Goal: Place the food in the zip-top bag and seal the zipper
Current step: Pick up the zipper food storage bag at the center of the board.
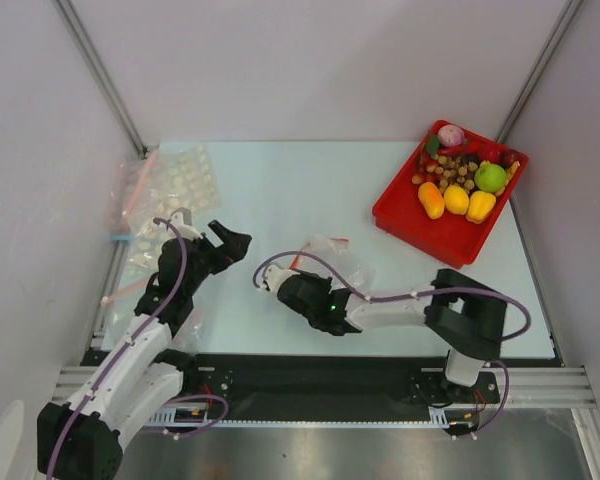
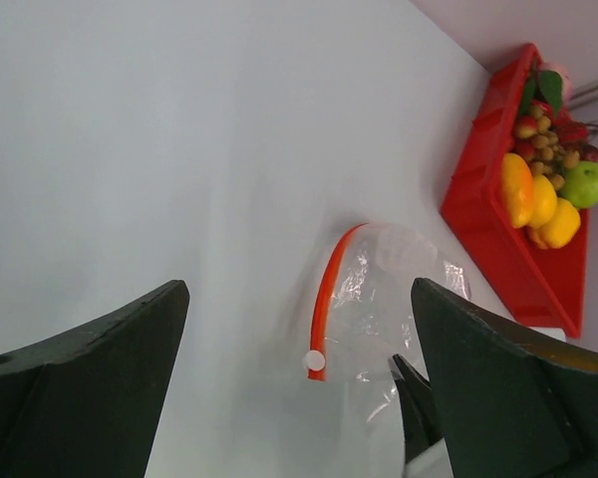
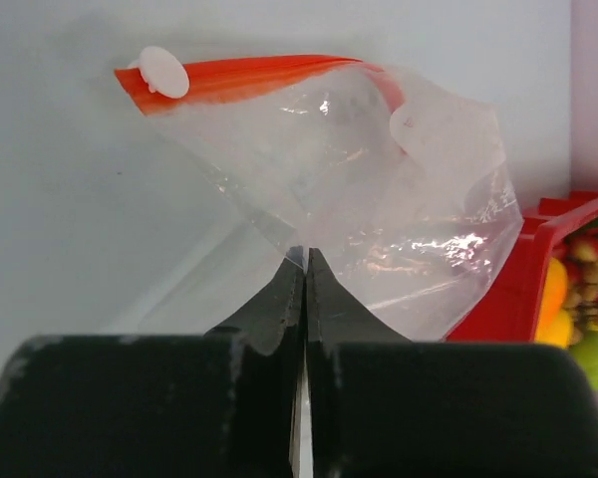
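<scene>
Counts, top view: two arms, one red tray [image 1: 408, 222], one zip-top bag [image 1: 332, 252], one pile of dotted clear bags [image 1: 175, 185] whose number I cannot tell.

Food, all that shows: one orange piece [image 1: 431, 199], two yellow pieces [image 1: 456, 199] [image 1: 480, 206], one green fruit [image 1: 490, 177], one purple piece [image 1: 450, 135], a heap of brown nut clusters [image 1: 456, 170], and some small red pieces [image 1: 495, 154] too small to count.

Containers: the tray sits at 2 o'clock on the table [image 1: 280, 190] and holds every food piece listed. The purple piece is at its 12 o'clock end. The orange and yellow pieces line up along the 6 o'clock side. The nuts are in the middle.

The zip-top bag lies near the table's centre, a little toward 6 o'clock, well apart from the tray. Its plastic is crumpled. In the right wrist view the zipper [image 3: 269, 72] runs along the bag's 12 o'clock edge, with a white slider [image 3: 164, 72] at the 10 o'clock corner. Whether the mouth is parted, I cannot tell.

Right gripper [image 3: 304, 261]: fingers pressed together, pinching the bag's plastic at its 6 o'clock edge.

Left gripper [image 2: 294, 294]: fingers spread wide, nothing between them, above the table at 9 o'clock. The bag is at its 3 o'clock and the dotted bags at its 11 o'clock.
</scene>
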`<state>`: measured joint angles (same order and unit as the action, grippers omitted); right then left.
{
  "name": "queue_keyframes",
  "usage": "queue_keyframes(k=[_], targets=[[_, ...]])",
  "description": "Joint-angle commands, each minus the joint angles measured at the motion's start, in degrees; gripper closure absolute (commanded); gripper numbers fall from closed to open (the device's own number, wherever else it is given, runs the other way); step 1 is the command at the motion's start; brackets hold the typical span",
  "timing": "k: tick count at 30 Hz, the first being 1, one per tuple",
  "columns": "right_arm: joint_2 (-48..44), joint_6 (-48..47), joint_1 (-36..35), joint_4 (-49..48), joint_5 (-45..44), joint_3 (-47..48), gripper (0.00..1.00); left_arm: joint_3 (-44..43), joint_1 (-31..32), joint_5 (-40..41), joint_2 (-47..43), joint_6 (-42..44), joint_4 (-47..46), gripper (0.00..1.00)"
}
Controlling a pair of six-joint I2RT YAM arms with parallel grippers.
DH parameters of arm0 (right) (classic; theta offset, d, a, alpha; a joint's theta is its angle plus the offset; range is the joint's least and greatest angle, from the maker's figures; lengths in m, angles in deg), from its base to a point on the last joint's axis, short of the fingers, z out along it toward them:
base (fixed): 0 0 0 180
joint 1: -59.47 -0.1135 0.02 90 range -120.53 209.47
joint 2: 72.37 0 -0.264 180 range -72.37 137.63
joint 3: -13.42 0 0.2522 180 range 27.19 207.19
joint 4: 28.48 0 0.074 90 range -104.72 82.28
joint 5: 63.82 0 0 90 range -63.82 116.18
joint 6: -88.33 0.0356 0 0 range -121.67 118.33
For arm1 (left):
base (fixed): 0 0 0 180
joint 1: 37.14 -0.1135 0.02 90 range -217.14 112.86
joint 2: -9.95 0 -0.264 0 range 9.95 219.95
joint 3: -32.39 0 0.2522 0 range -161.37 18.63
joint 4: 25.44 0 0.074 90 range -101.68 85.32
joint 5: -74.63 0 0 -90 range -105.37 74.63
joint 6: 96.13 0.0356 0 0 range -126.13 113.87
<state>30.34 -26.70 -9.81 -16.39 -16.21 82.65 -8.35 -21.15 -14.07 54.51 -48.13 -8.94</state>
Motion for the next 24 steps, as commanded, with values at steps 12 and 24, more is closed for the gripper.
queue_keyframes(k=[12, 24], targets=[[-42.06, 28.90, 27.15, -4.21, 65.36, -11.95, 1.00, 1.93, 5.98, -15.01, -2.71, 7.10, -18.38, 0.00], [-42.25, 32.07, 32.80, -3.17, 87.39, -10.11, 1.00, 6.24, 7.13, -18.70, -8.51, 9.04, -27.07, 0.00]])
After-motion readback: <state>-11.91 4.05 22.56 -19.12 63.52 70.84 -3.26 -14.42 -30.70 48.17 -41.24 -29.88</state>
